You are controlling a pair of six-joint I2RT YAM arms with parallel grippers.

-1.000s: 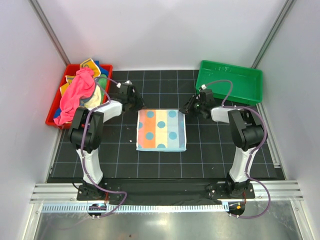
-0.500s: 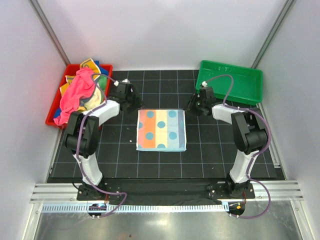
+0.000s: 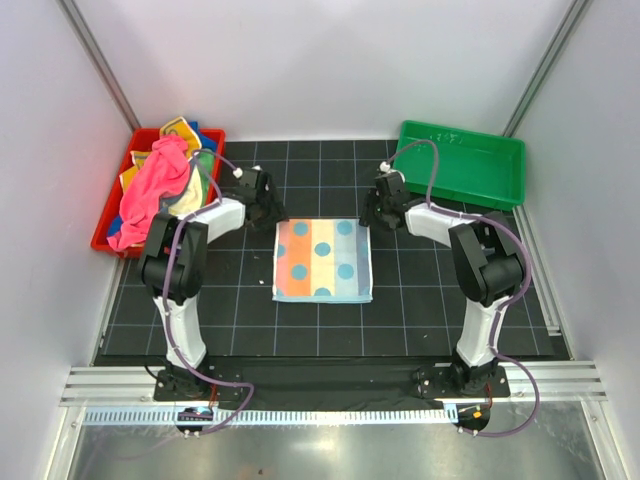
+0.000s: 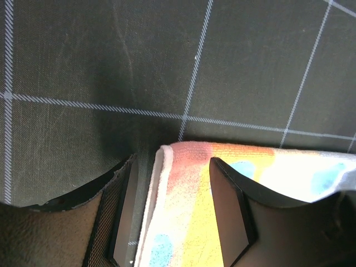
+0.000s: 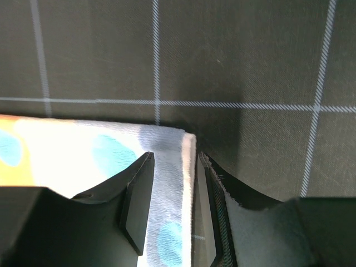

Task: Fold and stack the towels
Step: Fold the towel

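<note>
- Top external view: the folded patchwork towel (image 3: pixel 323 260) lies flat and square (dots facing up), with the black grid mat (image 3: pixel 420 310) under it reaching out on every side.
- The left gripper (image 4: pixel 173 167) sits at that towel's far left corner, jaws wide apart, the corner lying loose between them.
- The right gripper (image 5: pixel 175 158) is at its far right corner, jaws narrower yet parted, the hem flat between them.
- Far left of the towel is a red tray (image 3: pixel 103 235) of heaped towels (image 3: pixel 190 185), with a pink towel (image 3: pixel 150 190) on top.
- Far right of the towel is a green tray (image 3: pixel 460 165).
</note>
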